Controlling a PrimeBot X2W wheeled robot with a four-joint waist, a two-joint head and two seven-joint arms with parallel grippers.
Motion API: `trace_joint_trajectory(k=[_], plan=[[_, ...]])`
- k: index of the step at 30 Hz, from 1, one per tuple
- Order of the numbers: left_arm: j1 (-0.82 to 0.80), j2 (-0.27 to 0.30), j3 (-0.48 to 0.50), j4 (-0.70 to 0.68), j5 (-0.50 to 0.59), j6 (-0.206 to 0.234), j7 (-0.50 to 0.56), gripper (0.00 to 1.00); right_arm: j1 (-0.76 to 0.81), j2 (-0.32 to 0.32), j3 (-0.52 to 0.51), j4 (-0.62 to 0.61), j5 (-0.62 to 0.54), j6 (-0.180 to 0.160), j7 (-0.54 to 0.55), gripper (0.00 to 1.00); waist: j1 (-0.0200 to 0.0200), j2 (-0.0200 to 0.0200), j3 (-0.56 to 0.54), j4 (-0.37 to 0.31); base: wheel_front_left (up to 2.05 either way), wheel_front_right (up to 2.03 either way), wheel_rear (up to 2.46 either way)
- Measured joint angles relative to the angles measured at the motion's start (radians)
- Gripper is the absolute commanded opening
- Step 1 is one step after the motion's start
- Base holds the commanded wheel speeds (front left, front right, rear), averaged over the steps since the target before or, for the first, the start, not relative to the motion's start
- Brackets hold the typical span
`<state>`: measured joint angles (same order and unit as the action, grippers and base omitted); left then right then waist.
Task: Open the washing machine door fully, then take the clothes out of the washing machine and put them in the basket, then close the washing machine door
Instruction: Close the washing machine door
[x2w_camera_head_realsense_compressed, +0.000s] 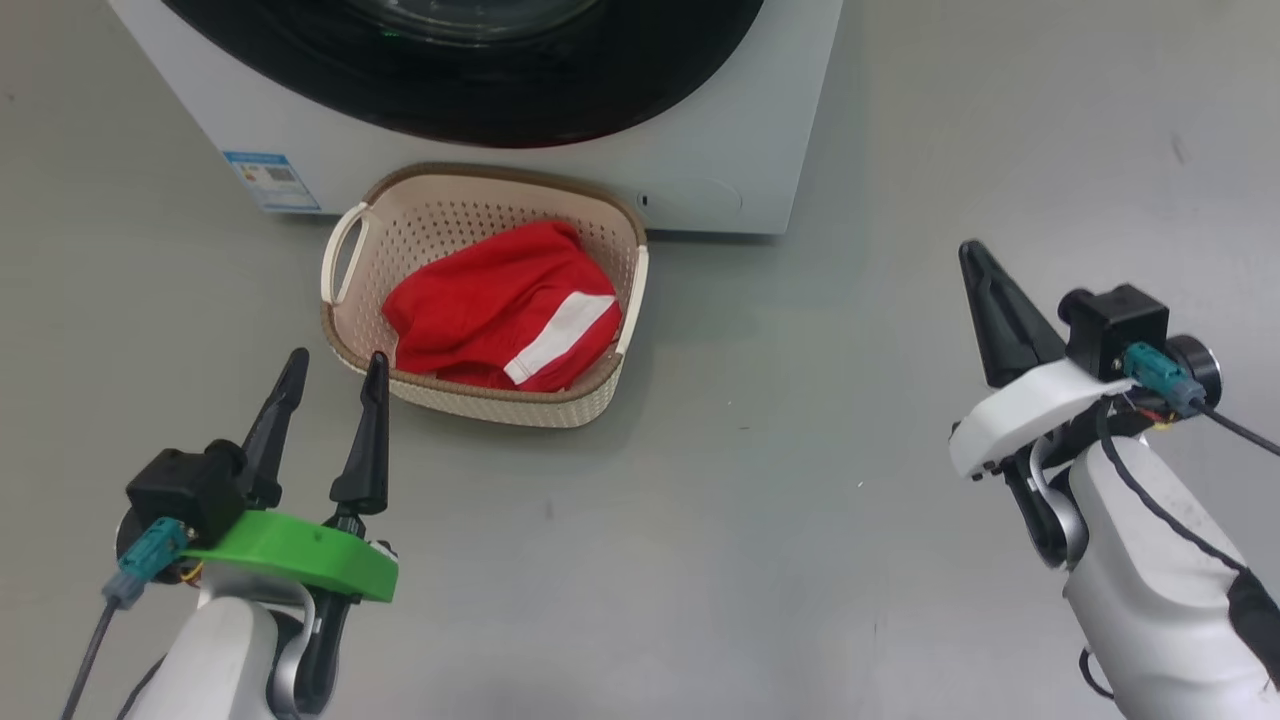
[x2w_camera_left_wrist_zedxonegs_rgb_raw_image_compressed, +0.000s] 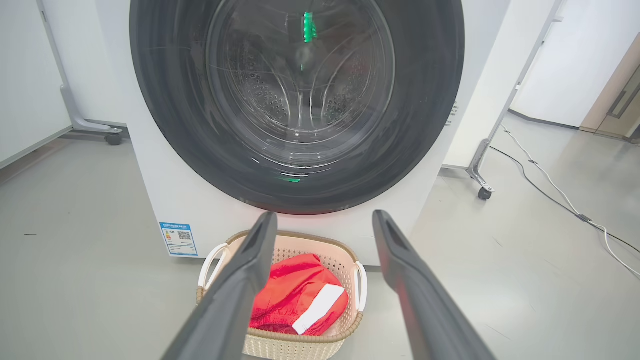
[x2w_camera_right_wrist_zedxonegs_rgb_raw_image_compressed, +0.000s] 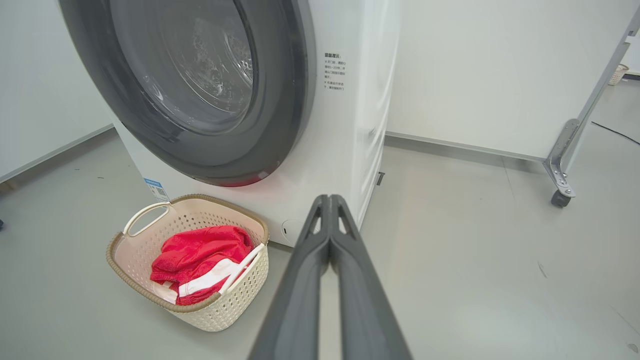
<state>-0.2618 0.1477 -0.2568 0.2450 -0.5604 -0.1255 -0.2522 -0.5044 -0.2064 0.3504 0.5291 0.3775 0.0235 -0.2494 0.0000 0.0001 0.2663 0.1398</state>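
Observation:
The white washing machine (x2w_camera_head_realsense_compressed: 700, 150) stands at the top of the head view, its black-rimmed door (x2w_camera_left_wrist_zedxonegs_rgb_raw_image_compressed: 300, 100) lying flat against its front, the steel drum visible through the glass. On the floor right in front sits the cream basket (x2w_camera_head_realsense_compressed: 430, 210) holding the red clothes (x2w_camera_head_realsense_compressed: 500, 310) with a white stripe. My left gripper (x2w_camera_head_realsense_compressed: 335, 365) is open and empty, just short of the basket's near-left rim. My right gripper (x2w_camera_head_realsense_compressed: 972, 250) hovers over the floor well to the right of the basket, fingers pressed shut on nothing.
Grey floor spreads around the machine. Wheeled metal stand legs (x2w_camera_left_wrist_zedxonegs_rgb_raw_image_compressed: 480, 170) and a white cable (x2w_camera_left_wrist_zedxonegs_rgb_raw_image_compressed: 560, 200) lie to the machine's right. A white wall (x2w_camera_right_wrist_zedxonegs_rgb_raw_image_compressed: 500, 75) runs behind it. A blue label (x2w_camera_head_realsense_compressed: 272, 181) marks the washer's lower left corner.

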Motion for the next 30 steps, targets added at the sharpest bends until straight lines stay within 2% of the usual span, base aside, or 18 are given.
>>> trace_joint_trajectory(k=[3,10,13,19,20,21,22,30], plan=[[0.030,-0.002,-0.011,0.006,0.011,0.000,0.000,1.00,0.069,0.002,-0.011,-0.010,0.007,-0.004,0.000,0.00,0.0000,0.0000,-0.045,-0.025,0.00,0.00,0.00],[0.079,-0.015,-0.001,0.012,0.018,0.000,0.000,1.00,0.164,0.015,-0.074,-0.108,0.034,-0.040,-0.002,0.00,0.0000,0.0000,-0.134,-0.079,0.00,0.00,0.00],[0.104,-0.035,-0.002,0.022,-0.004,0.000,0.000,1.00,0.213,0.018,-0.094,-0.146,0.039,-0.062,-0.003,0.00,-0.0001,0.0000,-0.161,-0.100,0.00,0.00,0.00],[0.125,-0.039,0.000,0.025,-0.001,0.000,0.000,1.00,0.311,0.038,-0.128,-0.213,0.048,-0.080,-0.003,0.00,0.0000,0.0000,-0.203,-0.135,0.00,0.00,0.00],[0.127,-0.040,-0.002,0.025,-0.001,0.000,0.000,1.00,0.326,0.039,-0.133,-0.225,0.051,-0.080,-0.003,0.08,0.0000,0.0000,-0.208,-0.139,0.00,0.00,0.00],[0.128,-0.041,-0.002,0.025,-0.001,0.000,0.000,1.00,0.341,0.039,-0.139,-0.234,0.052,-0.081,-0.003,0.42,0.0000,0.0000,-0.212,-0.143,0.00,0.00,0.00],[0.128,-0.041,-0.002,0.025,-0.001,0.000,0.000,1.00,0.341,0.039,-0.139,-0.234,0.052,-0.081,-0.003,1.00,0.0000,0.0000,-0.212,-0.143,0.00,0.00,0.00],[0.132,-0.056,0.038,0.010,-0.002,0.000,0.000,1.00,0.438,0.050,-0.155,-0.321,0.048,-0.090,-0.003,1.00,0.0000,0.0000,-0.235,-0.151,0.00,0.00,0.00]])
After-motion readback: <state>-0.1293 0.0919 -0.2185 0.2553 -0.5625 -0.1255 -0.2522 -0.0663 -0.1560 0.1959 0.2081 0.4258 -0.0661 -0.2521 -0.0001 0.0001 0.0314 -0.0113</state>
